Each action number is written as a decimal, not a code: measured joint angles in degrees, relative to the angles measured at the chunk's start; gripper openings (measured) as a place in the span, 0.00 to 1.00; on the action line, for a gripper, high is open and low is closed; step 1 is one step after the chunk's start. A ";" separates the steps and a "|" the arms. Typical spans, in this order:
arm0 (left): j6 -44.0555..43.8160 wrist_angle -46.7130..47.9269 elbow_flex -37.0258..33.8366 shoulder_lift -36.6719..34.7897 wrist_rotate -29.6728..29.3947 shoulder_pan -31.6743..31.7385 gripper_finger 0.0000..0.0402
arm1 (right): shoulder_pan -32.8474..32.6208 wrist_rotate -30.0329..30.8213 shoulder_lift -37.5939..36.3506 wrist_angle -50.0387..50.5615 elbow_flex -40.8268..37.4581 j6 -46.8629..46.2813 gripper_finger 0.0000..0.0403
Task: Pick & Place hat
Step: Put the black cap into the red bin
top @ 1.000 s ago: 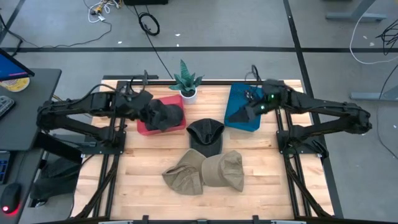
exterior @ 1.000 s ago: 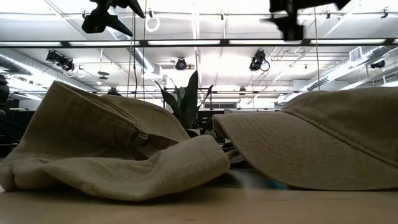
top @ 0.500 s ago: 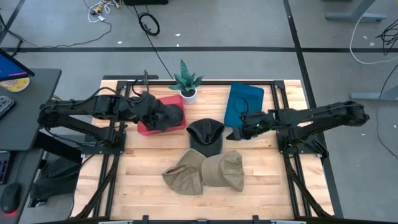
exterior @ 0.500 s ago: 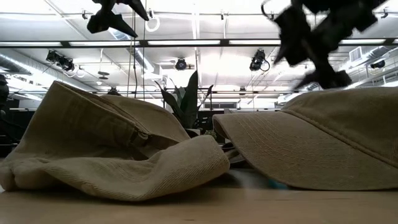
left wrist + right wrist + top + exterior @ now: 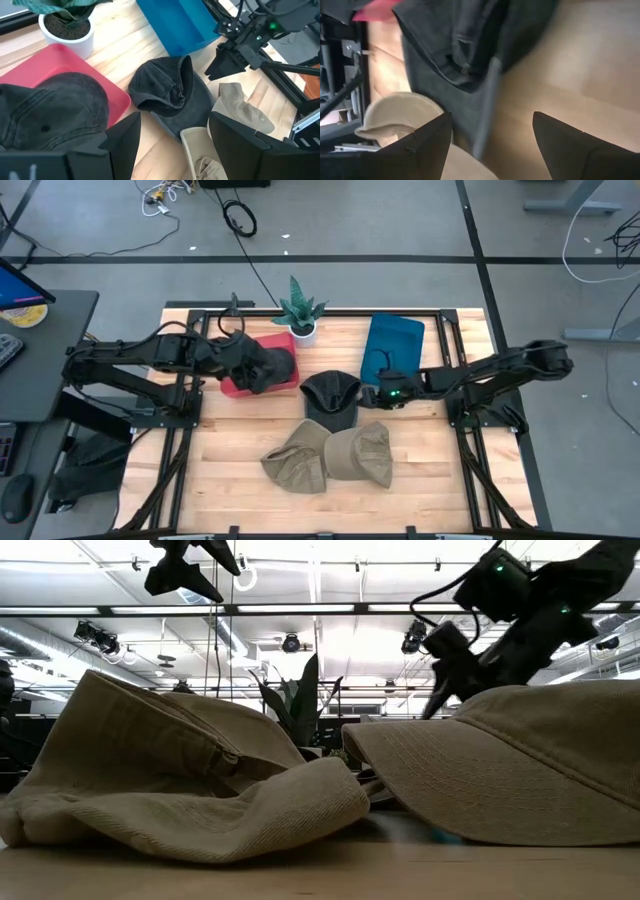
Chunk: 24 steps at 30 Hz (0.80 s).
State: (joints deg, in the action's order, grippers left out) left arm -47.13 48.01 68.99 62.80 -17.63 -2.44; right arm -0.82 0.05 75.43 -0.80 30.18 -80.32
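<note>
A black hat (image 5: 332, 398) lies flat on the middle of the table, also seen in the right wrist view (image 5: 470, 45). My right gripper (image 5: 373, 393) (image 5: 492, 150) is open and low, just right of this hat, pointing at it without touching. A dark grey hat (image 5: 270, 367) (image 5: 50, 110) rests in the red tray (image 5: 232, 385). My left gripper (image 5: 240, 360) (image 5: 172, 145) hovers open above that tray. Two tan hats (image 5: 295, 460) (image 5: 362, 452) lie side by side near the table's near edge.
A blue tray (image 5: 393, 348) sits at the table's far right, behind my right arm. A potted plant (image 5: 298, 315) stands at the far edge between the two trays. Bare wood shows left and right of the tan hats.
My right gripper has left the blue tray, swung toward the table's left and near side, and dropped low beside the black hat. The hats have kept their places.
</note>
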 joint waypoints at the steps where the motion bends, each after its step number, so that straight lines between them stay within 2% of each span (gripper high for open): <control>1: 0.03 0.03 -0.02 0.05 0.07 0.00 0.59 | -0.02 0.53 1.22 -0.76 0.56 0.01 0.69; 7: 0.47 0.20 0.00 -0.01 0.07 -0.04 0.59 | -0.17 1.22 7.49 -2.32 2.33 -0.29 0.69; 14: 0.47 0.31 -0.01 -0.01 0.29 -0.07 0.59 | -0.31 1.05 12.30 -10.66 2.39 -2.39 0.65; 19: 1.13 0.26 0.01 -0.01 0.31 -0.07 0.59 | -0.31 1.01 13.52 -12.74 2.42 -2.32 0.48; 24: 1.20 0.22 -0.01 -0.01 0.29 -0.07 0.59 | -0.31 0.76 13.28 -12.01 2.38 -1.35 0.20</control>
State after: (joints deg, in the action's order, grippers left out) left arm -45.93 48.23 68.98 62.78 -17.34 -2.50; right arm -1.13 0.81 88.71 -12.80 32.56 -81.67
